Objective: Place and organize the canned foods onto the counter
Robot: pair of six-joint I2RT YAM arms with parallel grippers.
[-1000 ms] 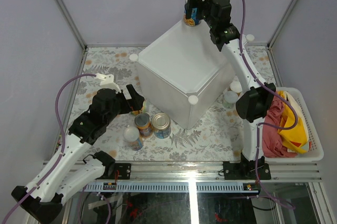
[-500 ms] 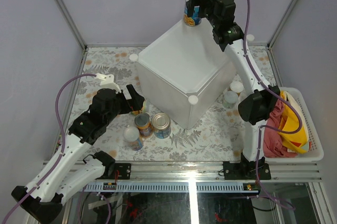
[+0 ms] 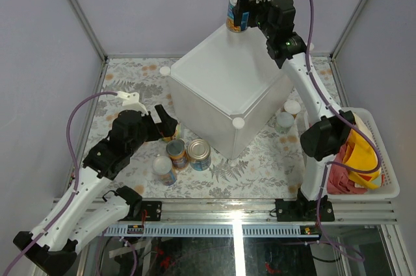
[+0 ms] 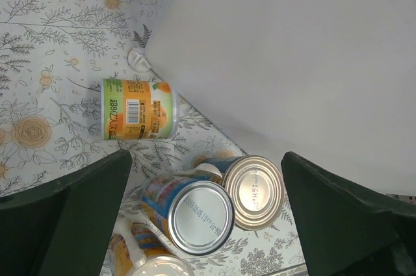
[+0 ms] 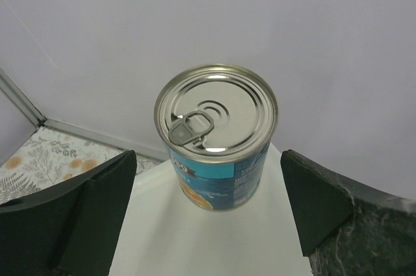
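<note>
A blue-labelled can [image 3: 236, 13] with a silver pull-tab top [image 5: 216, 108] stands upright on the far corner of the white counter [image 3: 221, 87]. My right gripper [image 3: 252, 11] hovers open just to the right of it. Its fingers [image 5: 78, 211] are spread wide on both sides, clear of the can. My left gripper [image 3: 166, 126] hangs open above the table left of the counter. Below it are a lying orange can [image 4: 140, 110], two upright silver-topped cans [image 4: 195, 214] [image 4: 253, 191] and a white-lidded can [image 4: 156, 266]. Two more white-lidded cans [image 3: 292, 108] [image 3: 284, 120] stand right of the counter.
A white slatted basket [image 3: 385, 165] with red and yellow cloths [image 3: 354, 152] sits at the right edge. The counter has round knobs at its corners [image 3: 238, 122] and stands on a floral table cover [image 3: 130, 87]. Metal frame posts and grey walls enclose the table.
My right gripper has drawn up and back to the right, away from the blue can, which stays on the counter's far corner. The left arm has barely shifted.
</note>
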